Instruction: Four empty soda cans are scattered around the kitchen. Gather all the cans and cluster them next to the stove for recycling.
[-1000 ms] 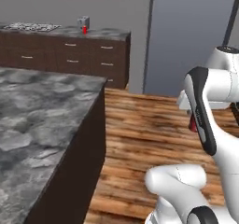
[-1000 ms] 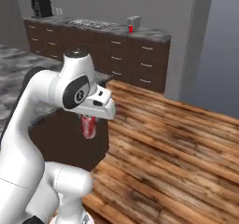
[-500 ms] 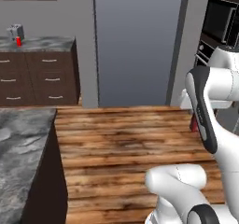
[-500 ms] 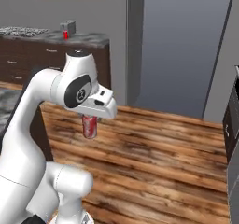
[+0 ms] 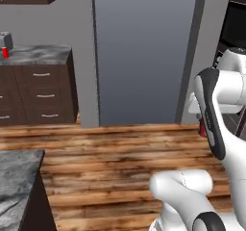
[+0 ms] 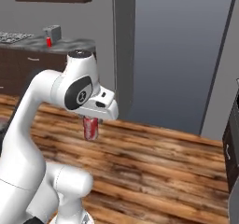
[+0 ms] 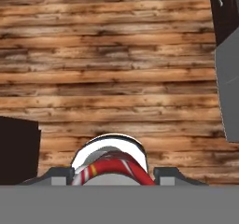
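Gripper (image 6: 91,125): we see it clamped on a red can (image 6: 90,129), carried upright above the wood floor (image 6: 154,162).
Second can (image 6: 48,42): on the far counter (image 6: 70,45), near the stove (image 6: 11,37).

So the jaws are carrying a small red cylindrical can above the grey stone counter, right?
Not the counter: the small red cylindrical can, gripped in the jaws, hangs above the brown wooden plank floor, as the right base view and the hand view show.

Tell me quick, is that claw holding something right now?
Gripper: closed on a red soda can, carried above the wooden floor.
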You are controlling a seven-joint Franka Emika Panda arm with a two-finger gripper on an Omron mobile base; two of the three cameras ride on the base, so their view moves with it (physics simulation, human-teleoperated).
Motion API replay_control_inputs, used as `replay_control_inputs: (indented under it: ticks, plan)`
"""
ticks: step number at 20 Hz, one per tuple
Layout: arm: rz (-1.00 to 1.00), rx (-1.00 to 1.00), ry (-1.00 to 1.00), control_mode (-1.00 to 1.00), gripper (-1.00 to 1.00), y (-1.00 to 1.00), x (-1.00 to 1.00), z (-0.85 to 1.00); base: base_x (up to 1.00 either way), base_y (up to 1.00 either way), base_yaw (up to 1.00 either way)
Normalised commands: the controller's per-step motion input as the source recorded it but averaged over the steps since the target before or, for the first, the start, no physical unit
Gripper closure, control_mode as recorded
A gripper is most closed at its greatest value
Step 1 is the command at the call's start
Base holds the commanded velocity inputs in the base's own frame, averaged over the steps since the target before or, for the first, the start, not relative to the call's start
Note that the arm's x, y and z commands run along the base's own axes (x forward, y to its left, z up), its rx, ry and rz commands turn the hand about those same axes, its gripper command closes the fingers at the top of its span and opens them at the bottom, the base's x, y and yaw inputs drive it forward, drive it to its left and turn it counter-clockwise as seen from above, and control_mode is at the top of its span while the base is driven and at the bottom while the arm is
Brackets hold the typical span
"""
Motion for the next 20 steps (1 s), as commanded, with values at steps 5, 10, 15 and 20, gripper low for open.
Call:
replay_control_inputs:
  ticks: [5, 10, 15, 20]
  plan:
    - [0.0, 0.0, 0.0, 1.0, 1.0, 0.0, 0.0, 0.0, 1.0, -0.57, 0.02]
    - [0.0, 0.0, 0.0, 1.0, 1.0, 0.0, 0.0, 0.0, 1.0, -0.52, 0.25]
    - [0.0, 0.0, 0.0, 1.0, 1.0, 0.0, 0.0, 0.0, 0.97, -0.03, 0.73]
    - [0.0, 0.0, 0.0, 1.0, 1.0, 0.0, 0.0, 0.0, 1.0, -0.11, 0.76]
